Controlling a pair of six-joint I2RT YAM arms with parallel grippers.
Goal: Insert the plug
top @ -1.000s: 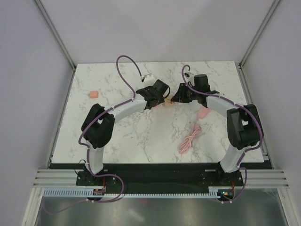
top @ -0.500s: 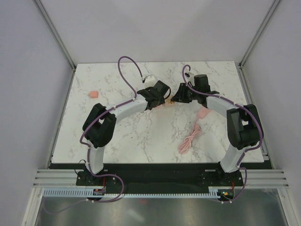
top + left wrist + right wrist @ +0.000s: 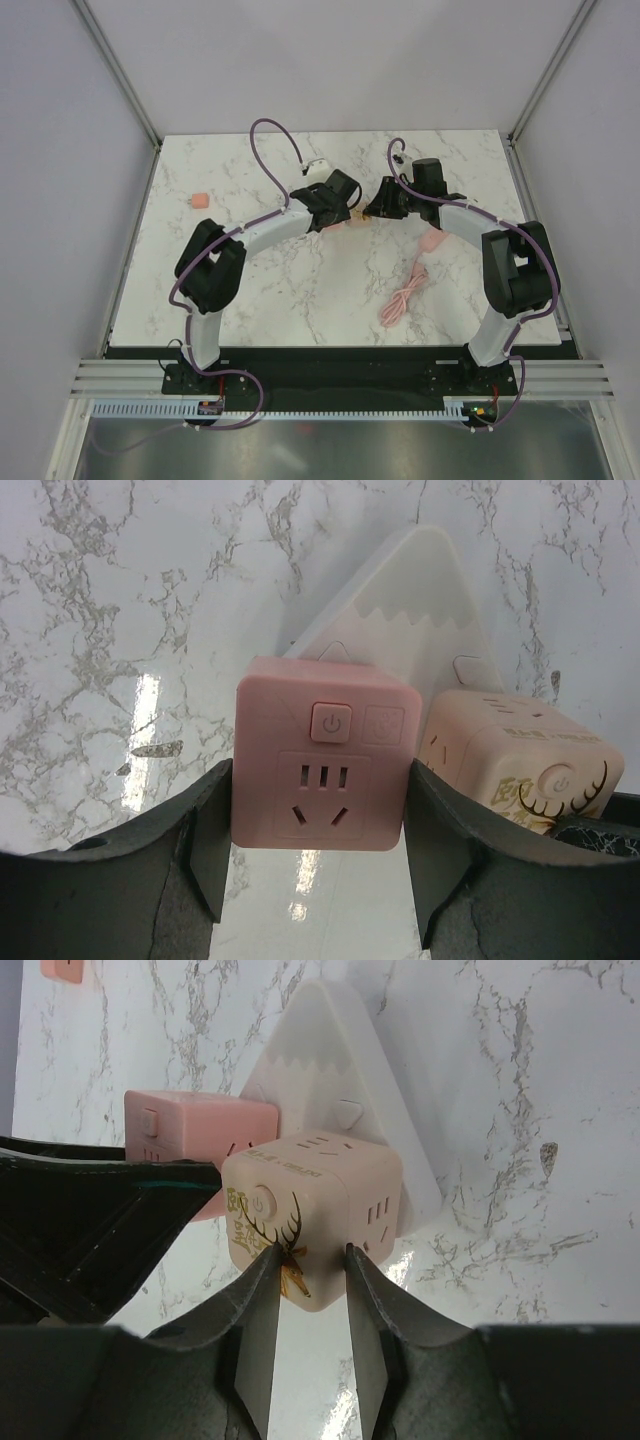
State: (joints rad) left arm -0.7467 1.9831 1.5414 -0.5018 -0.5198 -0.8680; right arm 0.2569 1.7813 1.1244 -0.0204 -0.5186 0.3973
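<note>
A white mountain-shaped socket base (image 3: 420, 590) lies on the marble table, and it also shows in the right wrist view (image 3: 340, 1050). A pink cube adapter (image 3: 320, 770) sits against its lower edge, socket face towards the camera. My left gripper (image 3: 318, 825) is shut on the pink cube, one finger on each side. A beige cube adapter with a deer print (image 3: 310, 1210) sits beside the pink one (image 3: 190, 1120). My right gripper (image 3: 311, 1260) is partly open in front of the beige cube's near corner. In the top view both grippers (image 3: 345, 208) (image 3: 378, 208) meet at mid-table.
A coiled pink cable (image 3: 403, 296) with a pink plug end (image 3: 432, 241) lies right of centre, beside the right arm. A small pink cube (image 3: 201, 200) sits at the far left of the table. The left gripper's dark finger (image 3: 90, 1220) fills the left of the right wrist view.
</note>
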